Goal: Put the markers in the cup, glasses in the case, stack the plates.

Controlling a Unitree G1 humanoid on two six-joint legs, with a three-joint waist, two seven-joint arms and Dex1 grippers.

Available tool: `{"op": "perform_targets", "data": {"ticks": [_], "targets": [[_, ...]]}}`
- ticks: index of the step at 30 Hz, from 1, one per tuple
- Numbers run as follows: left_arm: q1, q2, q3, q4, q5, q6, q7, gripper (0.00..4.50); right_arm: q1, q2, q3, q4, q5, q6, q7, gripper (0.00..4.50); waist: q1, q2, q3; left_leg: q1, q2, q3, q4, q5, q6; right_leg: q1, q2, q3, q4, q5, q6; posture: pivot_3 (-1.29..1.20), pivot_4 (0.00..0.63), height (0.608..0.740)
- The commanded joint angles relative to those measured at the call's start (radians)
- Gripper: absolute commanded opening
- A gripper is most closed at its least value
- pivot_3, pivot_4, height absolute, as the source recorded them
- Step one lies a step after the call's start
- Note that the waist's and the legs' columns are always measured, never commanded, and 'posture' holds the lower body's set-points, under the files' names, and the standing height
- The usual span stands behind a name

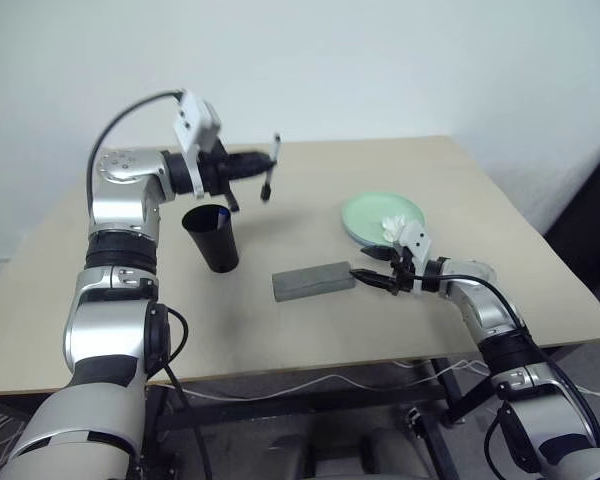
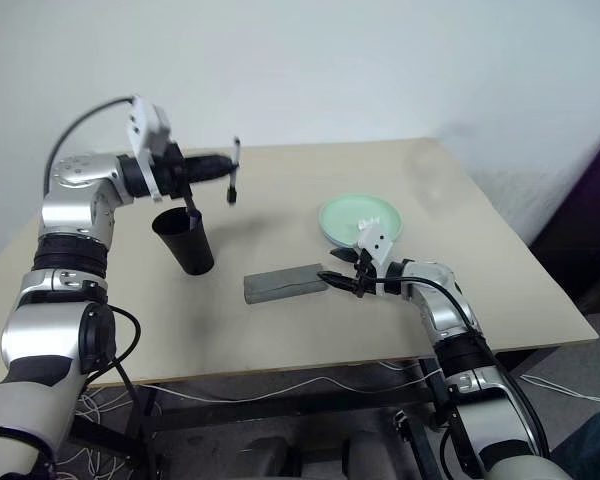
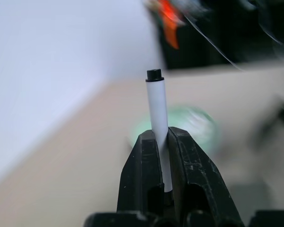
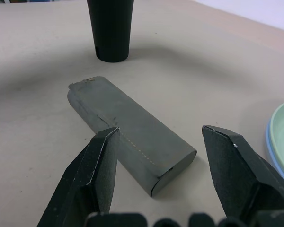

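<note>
Left wrist view: left gripper (image 3: pixel 164 142) clenches white-barrelled black-capped marker (image 3: pixel 157 106), held upright above the black tapered plastic cup (image 1: pixel 212 236) for dropping in; beside the plates, right gripper (image 4: pixel 162 156) gapes near grey case (image 4: pixel 130 131).

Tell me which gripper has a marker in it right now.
The left gripper: it is shut on the white-barrelled black-capped marker, raised above the black tapered cup. The right gripper is open beside the grey case.

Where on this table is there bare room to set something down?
Bare: the table's far right corner behind the plates, and the near edge below the case. Crowded: the middle band from cup to case, right gripper and plates.
</note>
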Motion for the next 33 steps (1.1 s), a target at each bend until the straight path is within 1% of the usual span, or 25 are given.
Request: {"op": "perform_targets", "data": {"ticks": [1, 4, 6, 10, 15, 23, 32, 33], "targets": [[0.052, 0.009, 0.074, -0.070, -0.020, -0.051, 0.181, 0.05, -0.044, 0.006, -0.018, -0.026, 0.019, -0.007, 0.012, 3.02, 0.001, 0.000, 0.000, 0.001, 0.000, 0.000, -0.001, 0.001, -0.001, 0.000, 0.000, 0.000, 0.000, 0.000, 0.000, 0.00, 0.000, 0.740], [0.105, 0.014, 0.103, -0.094, -0.036, -0.070, 0.255, 0.05, -0.048, 0.005, -0.020, -0.023, 0.022, -0.005, 0.019, 3.02, 0.002, 0.000, 0.000, 0.001, 0.000, 0.000, -0.002, 0.001, -0.002, 0.000, 0.000, 0.000, 0.000, 0.001, -0.001, 0.00, 0.000, 0.740], [0.126, 0.017, 0.103, -0.109, -0.039, -0.071, 0.275, 0.05, -0.049, 0.005, -0.021, -0.022, 0.021, -0.005, 0.022, 3.02, 0.007, 0.000, 0.000, 0.001, 0.000, 0.000, -0.002, 0.001, -0.002, 0.000, 0.000, 0.000, 0.000, 0.001, -0.002, 0.00, 0.000, 0.740], [0.190, 0.011, 0.115, -0.116, -0.039, -0.141, 0.325, 0.05, -0.049, 0.005, -0.020, -0.023, 0.019, -0.003, 0.030, 3.02, 0.008, -0.001, 0.000, 0.001, -0.001, 0.000, -0.001, 0.001, -0.002, 0.000, -0.001, -0.001, -0.001, 0.001, -0.002, 0.00, 0.000, 0.740], [0.213, 0.004, 0.120, -0.035, -0.039, -0.219, 0.362, 0.05, -0.050, 0.013, -0.033, -0.049, 0.047, 0.015, 0.043, 3.02, 0.008, -0.001, 0.000, 0.001, -0.001, 0.000, -0.001, 0.001, -0.002, 0.000, -0.001, -0.001, -0.001, 0.001, -0.001, 0.00, 0.000, 0.740], [0.240, -0.011, 0.110, 0.048, -0.048, -0.227, 0.357, 0.05, -0.026, 0.006, -0.043, -0.079, 0.053, 0.031, 0.041, 3.02, 0.007, -0.001, 0.000, 0.001, -0.001, 0.000, -0.002, 0.001, -0.002, 0.000, 0.000, 0.000, -0.001, 0.002, -0.001, 0.00, 0.000, 0.740], [0.284, -0.035, 0.099, 0.034, -0.065, -0.203, 0.362, 0.05, -0.023, 0.014, -0.043, -0.079, 0.051, 0.034, 0.035, 3.02, 0.007, -0.001, 0.000, 0.000, -0.001, 0.000, -0.002, 0.001, -0.002, 0.000, -0.001, 0.000, -0.001, 0.002, -0.001, 0.00, 0.000, 0.740], [0.288, -0.037, 0.097, 0.028, -0.066, -0.198, 0.362, 0.29, -0.026, 0.015, -0.043, -0.076, 0.051, 0.033, 0.035, 3.02, 0.007, -0.001, 0.000, 0.000, -0.001, 0.000, -0.002, 0.001, -0.002, 0.000, 0.000, 0.000, -0.001, 0.002, -0.001, 0.00, 0.000, 0.740]]}}
